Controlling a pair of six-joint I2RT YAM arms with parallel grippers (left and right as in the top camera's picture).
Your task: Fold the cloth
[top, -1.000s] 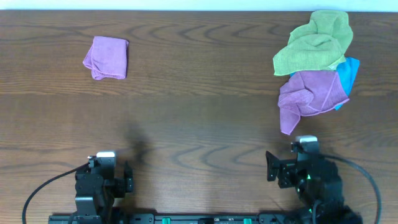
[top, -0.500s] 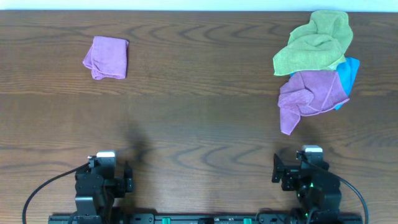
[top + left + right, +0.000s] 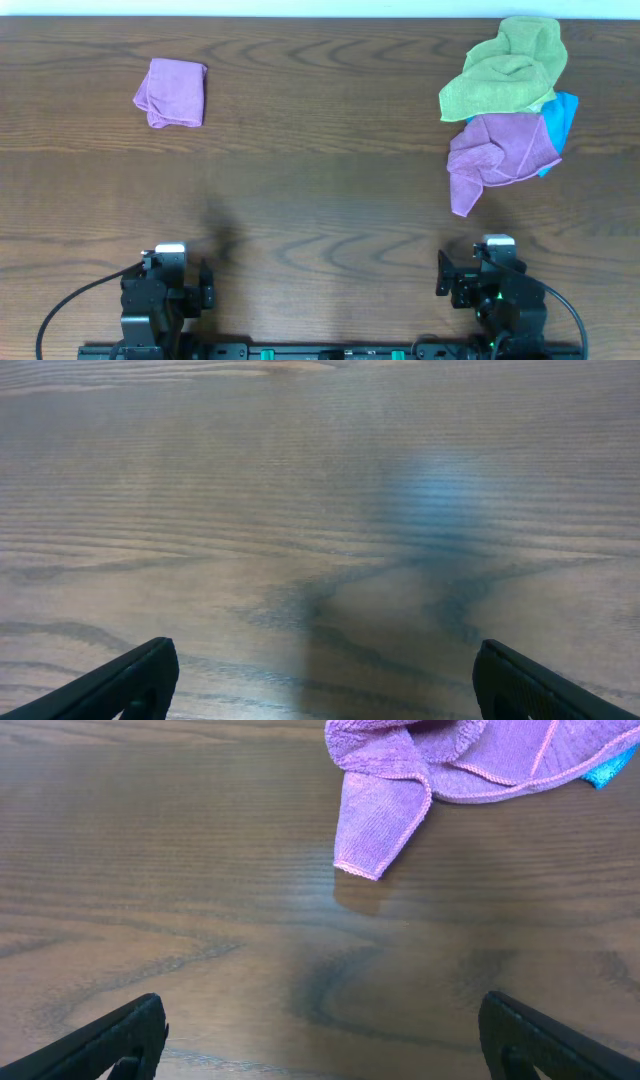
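A pile of crumpled cloths lies at the far right: a green cloth (image 3: 508,70) on top, a purple cloth (image 3: 498,152) below it and a blue cloth (image 3: 560,118) peeking out at the right. The purple cloth's hanging corner shows in the right wrist view (image 3: 390,810). A folded purple cloth (image 3: 172,93) lies at the far left. My left gripper (image 3: 320,690) is open and empty over bare wood near the front edge. My right gripper (image 3: 322,1045) is open and empty, well short of the purple cloth.
The brown wooden table (image 3: 320,200) spans the view. Both arm bases sit at the front edge, the left arm (image 3: 158,295) and the right arm (image 3: 495,295).
My right arm has drawn back toward the front edge and a little to the right. The left arm and the cloths have not moved.
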